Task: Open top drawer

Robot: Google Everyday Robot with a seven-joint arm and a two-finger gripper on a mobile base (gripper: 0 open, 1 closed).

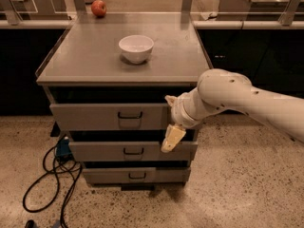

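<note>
We see the gripper (167, 122), fingers spread, just right of the black handle (129, 115) on the top drawer (90, 118), likely placed to hook it.

The top drawer (95, 117) is the widest and tallest of the three grey metal fronts. It sits level just beneath the counter's overhang, with a dark band above it. A small black wire handle (129, 115) is centred on the front, untouched. The pincer (170, 120) hangs at the front's right end, fingers spread, well clear of the handle.

Dim warm light, claw (167, 123) at centre
</note>
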